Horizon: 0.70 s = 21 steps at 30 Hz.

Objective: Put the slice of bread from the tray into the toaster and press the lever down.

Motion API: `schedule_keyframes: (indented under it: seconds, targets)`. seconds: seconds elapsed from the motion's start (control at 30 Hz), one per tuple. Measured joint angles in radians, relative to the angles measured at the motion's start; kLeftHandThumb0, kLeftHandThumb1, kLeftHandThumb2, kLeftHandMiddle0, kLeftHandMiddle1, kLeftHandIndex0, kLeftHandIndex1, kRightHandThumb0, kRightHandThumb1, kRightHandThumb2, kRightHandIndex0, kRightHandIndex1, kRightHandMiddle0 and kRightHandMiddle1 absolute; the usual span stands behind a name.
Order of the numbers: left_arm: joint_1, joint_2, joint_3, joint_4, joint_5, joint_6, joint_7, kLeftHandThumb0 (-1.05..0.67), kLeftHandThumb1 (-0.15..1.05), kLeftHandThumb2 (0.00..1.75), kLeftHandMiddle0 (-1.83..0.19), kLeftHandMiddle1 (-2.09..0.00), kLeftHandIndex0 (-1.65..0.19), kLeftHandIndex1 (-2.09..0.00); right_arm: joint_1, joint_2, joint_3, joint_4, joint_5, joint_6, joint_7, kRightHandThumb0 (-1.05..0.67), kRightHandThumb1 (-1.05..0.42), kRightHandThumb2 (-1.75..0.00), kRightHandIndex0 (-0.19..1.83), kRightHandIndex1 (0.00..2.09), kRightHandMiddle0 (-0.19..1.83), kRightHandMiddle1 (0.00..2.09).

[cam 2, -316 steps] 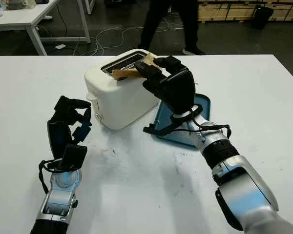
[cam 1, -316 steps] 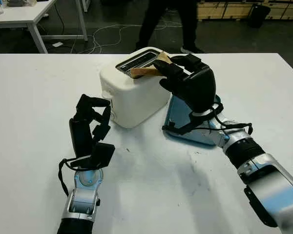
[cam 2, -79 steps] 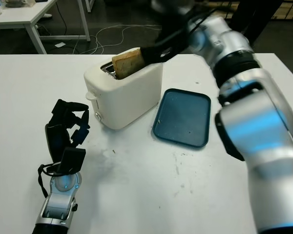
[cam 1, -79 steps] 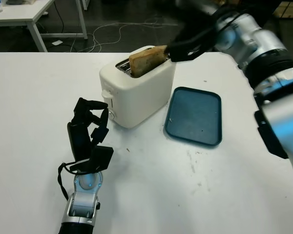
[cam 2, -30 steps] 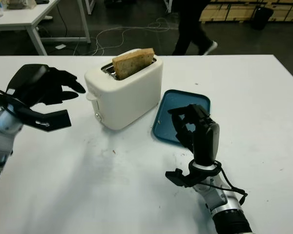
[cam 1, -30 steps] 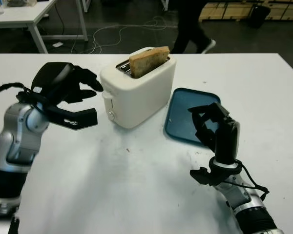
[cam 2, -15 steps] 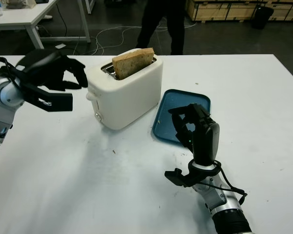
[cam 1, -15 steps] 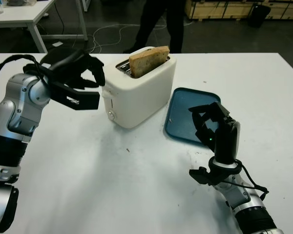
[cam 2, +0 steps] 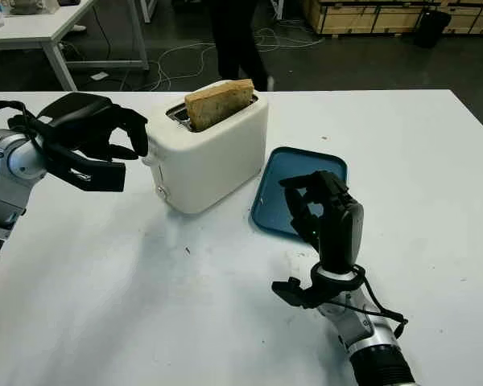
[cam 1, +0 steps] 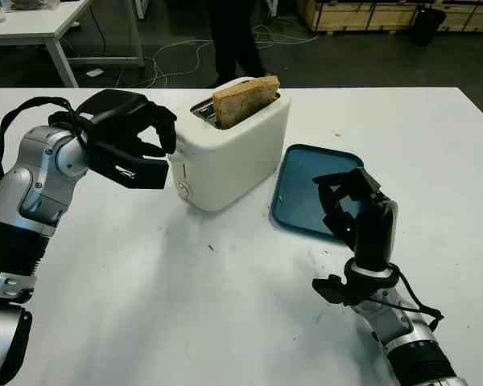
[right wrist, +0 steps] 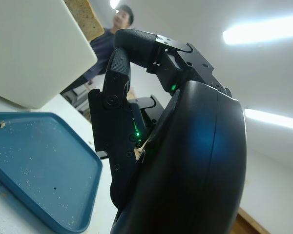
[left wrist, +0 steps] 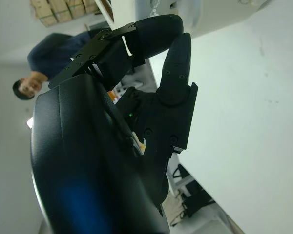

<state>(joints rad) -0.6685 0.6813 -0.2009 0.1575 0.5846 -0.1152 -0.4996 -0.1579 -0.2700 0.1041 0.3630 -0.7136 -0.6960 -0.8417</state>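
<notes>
A white toaster (cam 1: 225, 153) stands mid-table with a brown slice of bread (cam 1: 245, 98) sticking up out of its slot. Its lever (cam 1: 175, 158) juts from the left end, with a knob below it. My left hand (cam 1: 163, 133) is at that end, fingers curled and holding nothing, fingertips just above the lever; I cannot tell whether they touch it. The blue tray (cam 1: 318, 189) lies right of the toaster with only crumbs in it. My right hand (cam 1: 342, 205) is raised at the tray's near edge, fingers curled, holding nothing. The right wrist view shows the toaster (right wrist: 29, 48), bread (right wrist: 85, 17) and tray (right wrist: 34, 175).
A person (cam 1: 233, 40) stands on the floor behind the table's far edge. Another white table (cam 1: 32, 24) is at the back left, and cables lie on the floor. Bare tabletop (cam 1: 225, 305) stretches in front of the toaster.
My left hand has turned to point right at the toaster's lever end. The right hand has moved from the toaster's slot to the tray. The person behind has walked left.
</notes>
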Motion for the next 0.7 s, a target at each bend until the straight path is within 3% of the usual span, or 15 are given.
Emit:
schedule_keyframes:
  seconds: [0.23, 0.33, 0.47, 0.6, 0.7]
  targets:
    - [0.038, 0.012, 0.009, -0.024, -0.031, -0.006, -0.010, -0.21, 0.90, 0.29, -0.92, -0.72, -0.93, -0.12, 0.000, 0.000, 0.000, 0.001, 0.000, 0.002, 0.000, -0.28, -0.92, -0.35, 0.73, 1.75, 0.60, 1.47]
    - [0.043, 0.020, 0.012, -0.022, -0.042, -0.025, -0.009, -0.20, 0.87, 0.38, -0.88, -0.92, -0.92, -0.07, 0.000, 0.000, 0.000, 0.004, 0.000, 0.002, 0.000, -0.29, -0.92, -0.35, 0.73, 1.75, 0.60, 1.49]
    - [0.051, 0.020, 0.017, -0.017, -0.061, -0.029, -0.009, -0.20, 0.80, 0.54, -0.84, -0.85, -0.88, -0.02, 0.000, 0.000, 0.000, 0.005, 0.000, 0.003, 0.000, -0.29, -0.92, -0.35, 0.72, 1.75, 0.56, 1.54]
    - [0.052, 0.020, 0.017, -0.022, -0.061, -0.014, -0.021, -0.18, 0.80, 0.58, -0.78, -0.83, -0.85, 0.00, 0.000, 0.000, 0.000, 0.009, 0.000, 0.003, -0.001, -0.29, -0.92, -0.35, 0.73, 1.75, 0.55, 1.56]
    - [0.054, 0.021, 0.017, -0.032, -0.063, 0.001, -0.031, -0.17, 0.79, 0.57, -0.88, -0.90, -0.85, -0.01, 0.000, 0.000, 0.000, 0.010, 0.000, 0.003, -0.001, -0.29, -0.92, -0.36, 0.72, 1.75, 0.55, 1.56]
